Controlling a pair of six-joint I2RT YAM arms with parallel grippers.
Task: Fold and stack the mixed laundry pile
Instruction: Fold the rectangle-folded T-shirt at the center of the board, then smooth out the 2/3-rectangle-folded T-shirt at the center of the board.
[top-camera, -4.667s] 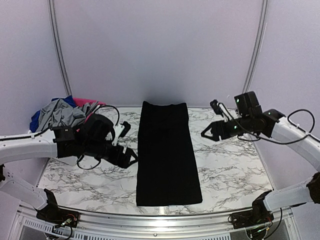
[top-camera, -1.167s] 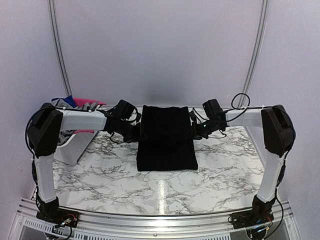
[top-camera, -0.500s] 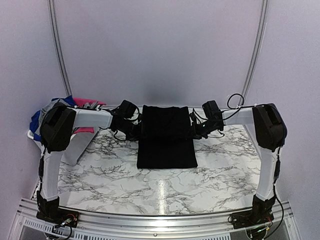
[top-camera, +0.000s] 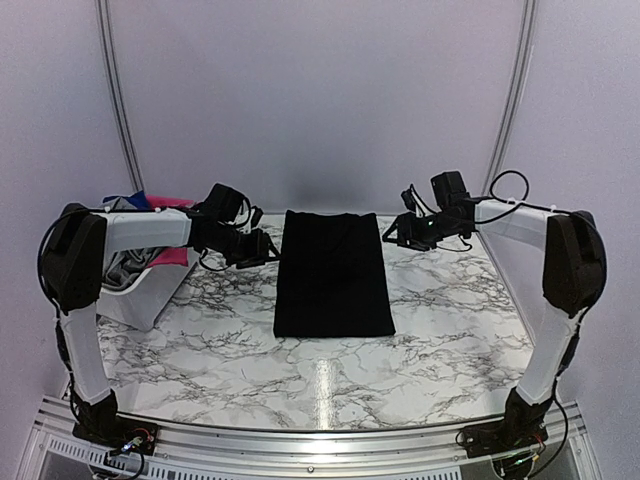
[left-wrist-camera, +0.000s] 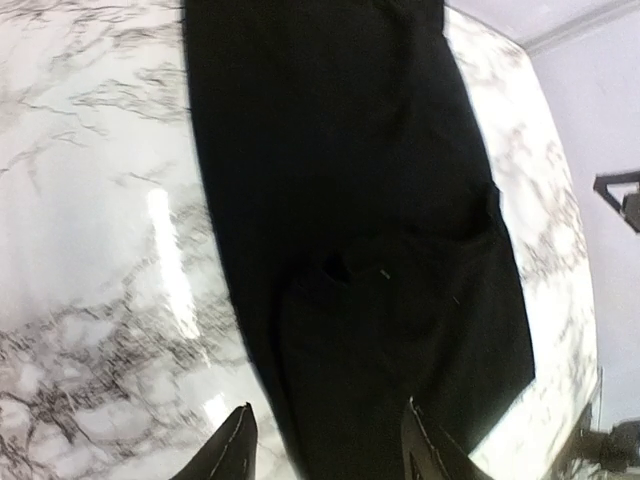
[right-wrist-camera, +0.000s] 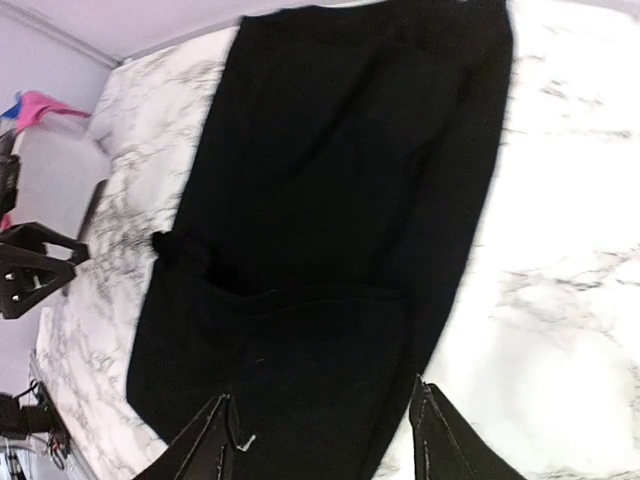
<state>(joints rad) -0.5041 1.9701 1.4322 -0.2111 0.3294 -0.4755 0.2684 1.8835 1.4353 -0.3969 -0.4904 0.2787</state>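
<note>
A black garment (top-camera: 333, 272) lies partly folded at the back middle of the marble table, its doubled layers showing in the left wrist view (left-wrist-camera: 360, 200) and the right wrist view (right-wrist-camera: 330, 200). My left gripper (top-camera: 256, 250) hovers open just off the garment's left edge, nothing between its fingers (left-wrist-camera: 330, 448). Open and empty too, my right gripper (top-camera: 396, 236) hangs off the far right corner (right-wrist-camera: 325, 440). The rest of the mixed laundry pile (top-camera: 150, 205), blue, pink and grey pieces, sits in the basket at far left.
The white plastic basket (top-camera: 135, 300) stands at the table's left edge, under my left arm. Bare marble table (top-camera: 330, 380) stretches in front of the garment. Purple walls close in the back and both sides.
Both grippers were shut on the garment's folded-up corners; now they are open, have let go and have drawn outward from it. The garment lies still.
</note>
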